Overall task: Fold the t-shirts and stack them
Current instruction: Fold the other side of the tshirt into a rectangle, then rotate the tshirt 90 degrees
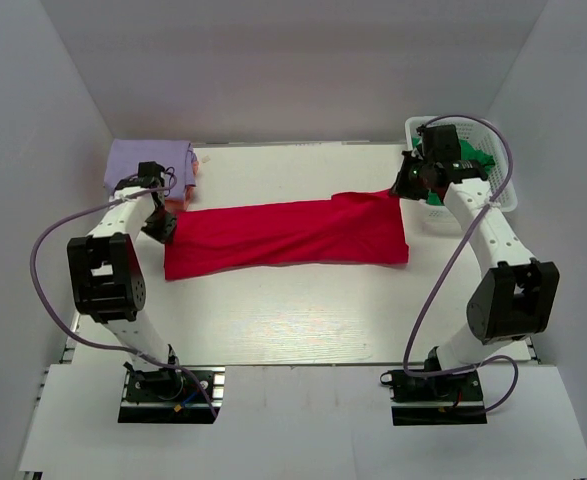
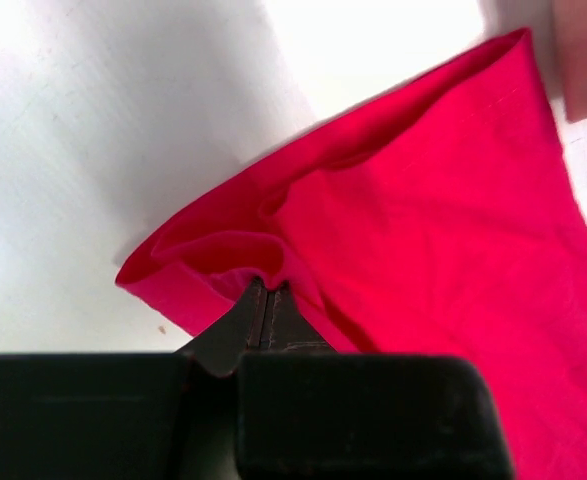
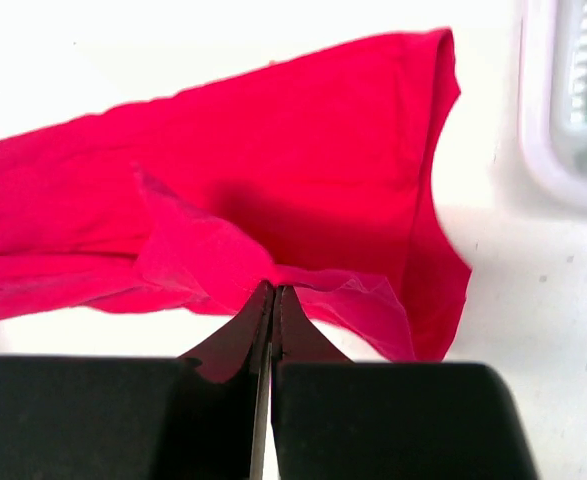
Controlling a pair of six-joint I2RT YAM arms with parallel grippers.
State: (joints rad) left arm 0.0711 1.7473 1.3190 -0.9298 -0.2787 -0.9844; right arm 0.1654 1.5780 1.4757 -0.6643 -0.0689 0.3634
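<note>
Top external view: we see the red t-shirt (image 1: pixel 288 235) lying as a long folded band across the middle of the worktop (image 1: pixel 293 320). Its long axis runs left to right on a slight slant, the left end nearer the arm bases and the right end angled toward the far right.

The left arm (image 1: pixel 108 275) reaches to the band's left end, just in front of the lavender t-shirt (image 1: pixel 143 160), which is folded in the far-left corner. A sliver of peach-orange cloth (image 1: pixel 178 204) shows at the lavender shirt's near edge. The right arm (image 1: pixel 493 240) reaches to the band's far right corner, just beside the white lattice basket (image 1: pixel 503 195), where deep green cloth (image 1: pixel 478 158) lies.

In the left wrist view, the left jaws are clenched on a puckered fold at the corner of the red t-shirt (image 2: pixel 433 250). In the right wrist view, the right jaws are pressed together on a pinch of the red t-shirt (image 3: pixel 273 190) along its edge, with the basket's rim (image 3: pixel 543 150) close by at the right.

Bare worktop stretches along the shirt's near edge toward the bases, and a narrower strip runs behind it to the far edge.
</note>
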